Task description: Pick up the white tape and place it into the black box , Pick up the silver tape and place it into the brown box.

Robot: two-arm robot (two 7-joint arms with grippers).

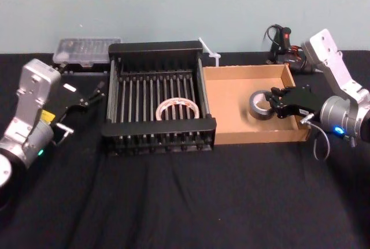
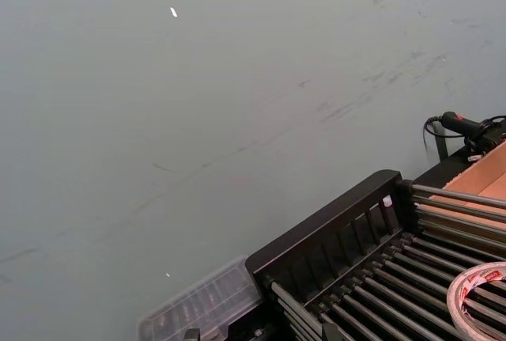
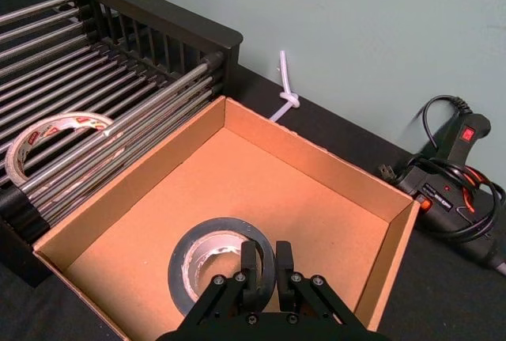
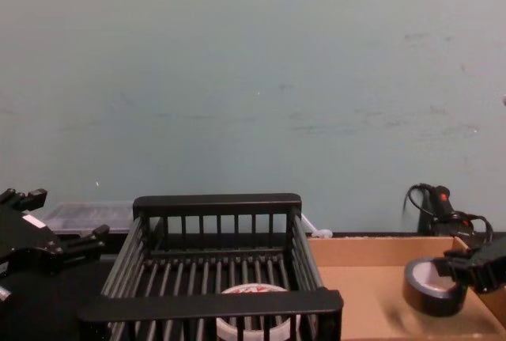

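- The black box (image 1: 158,101) was taken as the landmark; it stood on the black table (image 1: 185,203), its slatted floor visible from above.
- The white tape (image 1: 177,110) was found lying flat inside the black box, on the slats, toward the side nearer the brown box.
- The brown box (image 1: 231,113) was seen set directly against the black box on the robot's right, their walls touching.
- The silver tape (image 1: 261,105) was located inside the brown box, in the half farther from the black box.
- The right gripper (image 3: 267,266) was observed over the brown box, its two fingers drawn close together on the rim of the silver tape; the roll was pinched between them.
- In the chest view the silver tape (image 4: 432,286) appeared tilted, held by the right gripper (image 4: 468,268).
- The left gripper (image 1: 92,95) was noted just beside the black box on the robot's left, over the table, its fingers spread apart and holding nothing.
- A clear plastic case (image 1: 87,51) was seen behind the black box's left corner, and a glue gun (image 3: 451,175) beyond the brown box.
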